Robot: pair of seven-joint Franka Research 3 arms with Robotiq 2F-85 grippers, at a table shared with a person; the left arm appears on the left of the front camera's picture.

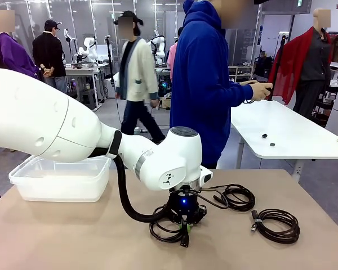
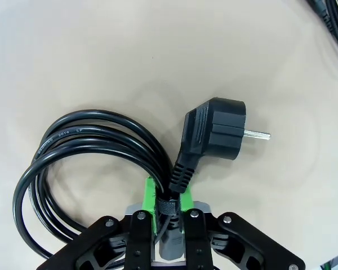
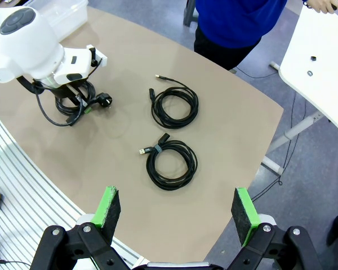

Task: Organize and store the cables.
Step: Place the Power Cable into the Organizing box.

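Observation:
A black power cable (image 2: 84, 152) wound into a coil, with a round plug (image 2: 217, 132), is at the table's near middle. My left gripper (image 1: 185, 224) points straight down and is shut on this cable; in the left wrist view its green pads (image 2: 149, 197) pinch the cords just behind the plug. The coil (image 1: 166, 229) rests on the tabletop. Two more coiled cables lie free to the right, one farther back (image 1: 236, 197) (image 3: 174, 104) and one nearer (image 1: 277, 224) (image 3: 170, 163). My right gripper (image 3: 174, 211) hangs open high above the table.
A clear plastic bin (image 1: 62, 177) stands at the table's back left, behind the left arm. A person in a blue hoodie (image 1: 205, 79) stands at the far side, hands at a white table (image 1: 287, 132) on the right. Bare tabletop lies in front and to the left.

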